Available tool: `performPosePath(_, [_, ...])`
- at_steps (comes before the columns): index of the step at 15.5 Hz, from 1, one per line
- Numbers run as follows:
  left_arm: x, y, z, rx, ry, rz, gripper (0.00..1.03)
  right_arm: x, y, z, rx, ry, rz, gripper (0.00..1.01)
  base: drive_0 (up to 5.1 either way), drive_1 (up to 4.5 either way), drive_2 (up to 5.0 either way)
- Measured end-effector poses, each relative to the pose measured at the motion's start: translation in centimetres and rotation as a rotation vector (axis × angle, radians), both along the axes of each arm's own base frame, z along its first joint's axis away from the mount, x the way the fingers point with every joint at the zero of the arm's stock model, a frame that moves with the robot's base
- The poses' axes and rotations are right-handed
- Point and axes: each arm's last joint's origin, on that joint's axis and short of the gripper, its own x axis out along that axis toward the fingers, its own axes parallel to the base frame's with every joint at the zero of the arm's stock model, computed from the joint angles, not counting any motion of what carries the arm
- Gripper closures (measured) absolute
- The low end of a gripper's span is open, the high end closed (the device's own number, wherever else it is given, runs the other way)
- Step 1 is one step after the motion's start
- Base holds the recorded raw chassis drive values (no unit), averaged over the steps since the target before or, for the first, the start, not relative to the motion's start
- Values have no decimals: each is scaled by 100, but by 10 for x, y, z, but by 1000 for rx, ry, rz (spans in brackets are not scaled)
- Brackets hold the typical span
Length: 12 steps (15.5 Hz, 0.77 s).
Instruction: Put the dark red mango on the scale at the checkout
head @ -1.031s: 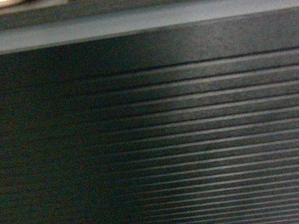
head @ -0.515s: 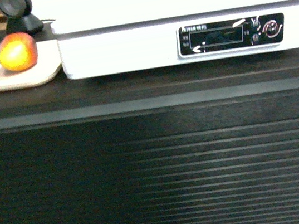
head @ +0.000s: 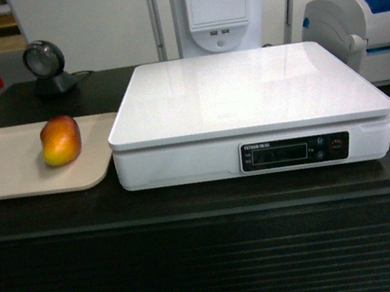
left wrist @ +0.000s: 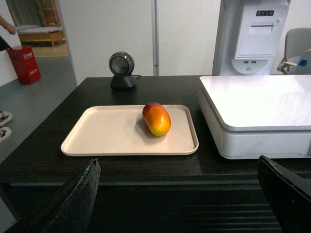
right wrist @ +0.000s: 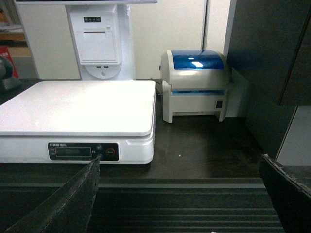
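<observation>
Head view: frontal, slightly downward, close to the long black tabletop [head: 188, 198]; centred on the large white flat-topped scale [head: 247, 101].
Left wrist view: low at the front edge, facing inward over the beige rectangular tray [left wrist: 112, 133].
Right wrist view: low, facing the grey-white blue-lidded printer [right wrist: 197, 87].
Shared by all: scale.

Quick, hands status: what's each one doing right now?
Left hand: open, empty, short of the mango on the tray.
Right hand: open, empty, facing the printer.
</observation>
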Motion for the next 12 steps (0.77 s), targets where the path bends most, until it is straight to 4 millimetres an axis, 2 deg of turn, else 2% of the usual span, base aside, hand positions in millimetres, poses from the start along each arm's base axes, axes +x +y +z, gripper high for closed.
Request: performPosePath(12, [0,0,0,0,3,0,5,0,0,0,0,5,-1,3,0,0,0])
